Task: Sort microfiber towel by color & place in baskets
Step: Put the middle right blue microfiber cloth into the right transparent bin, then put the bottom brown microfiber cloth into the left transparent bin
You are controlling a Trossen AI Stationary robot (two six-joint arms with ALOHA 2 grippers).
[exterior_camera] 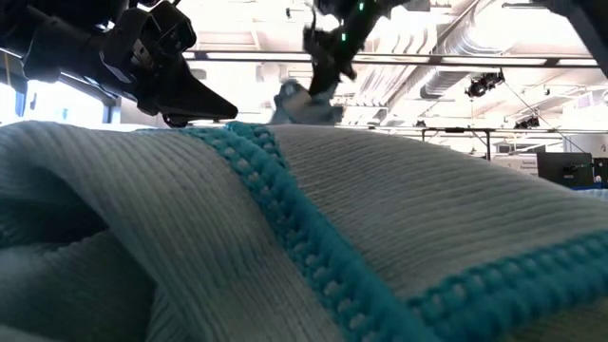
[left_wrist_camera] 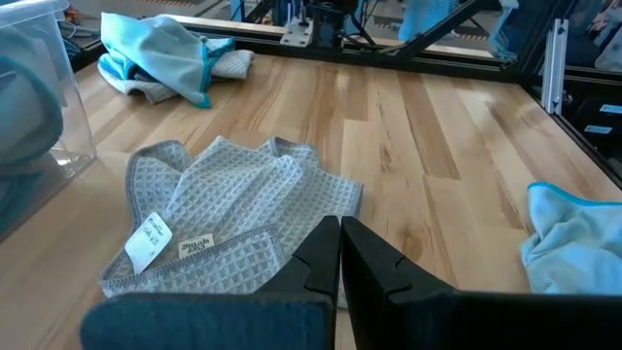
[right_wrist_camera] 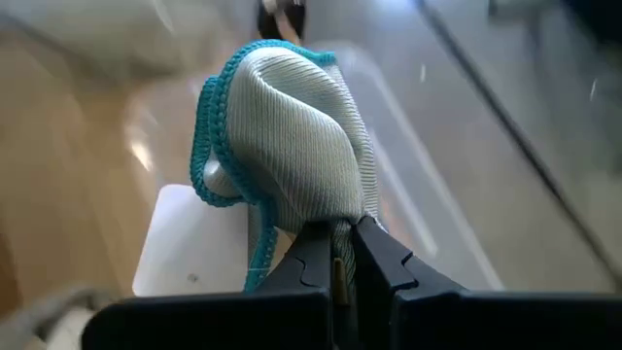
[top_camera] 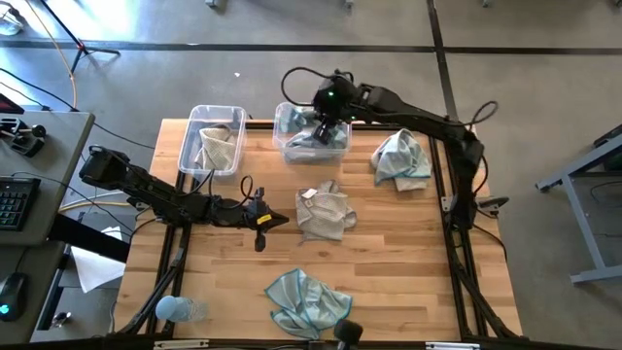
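Right gripper [right_wrist_camera: 340, 255] clenched on teal towel [right_wrist_camera: 292, 126], above basket [top_camera: 309, 148] at 12 o'clock. Left gripper [left_wrist_camera: 340, 255] clenched empty, grey towel [top_camera: 324, 211] just beside at 3 o'clock.

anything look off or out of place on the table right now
Nothing is spilled or damaged. The loose towels lie crumpled: a grey one mid-table, teal ones at the right and the near edge. The near one drapes right in front of the low camera, blocking most of its view.
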